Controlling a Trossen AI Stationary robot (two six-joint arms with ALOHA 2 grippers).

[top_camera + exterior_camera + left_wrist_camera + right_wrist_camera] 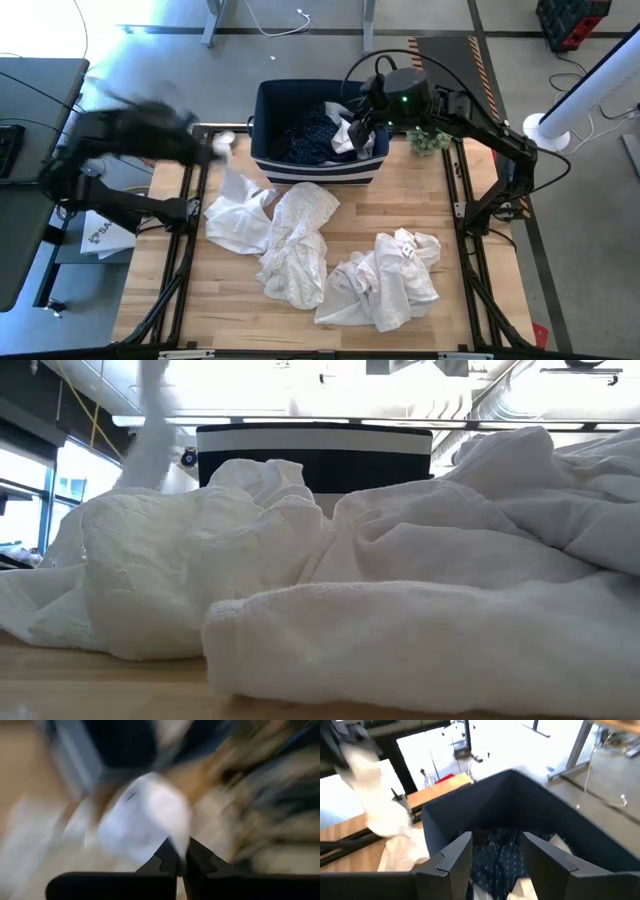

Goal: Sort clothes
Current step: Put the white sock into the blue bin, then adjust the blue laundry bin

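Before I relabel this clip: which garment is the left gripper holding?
Start at the navy bin at the table's back edge. Just left of it, the left gripper is shut on a white garment trailing to the table. The other white heaps lie loose, nearer the front.

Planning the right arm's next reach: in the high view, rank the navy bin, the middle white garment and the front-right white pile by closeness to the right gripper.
1. Navy bin, directly under the right gripper.
2. Middle white garment, mid-table.
3. Front-right white pile, near the front edge.
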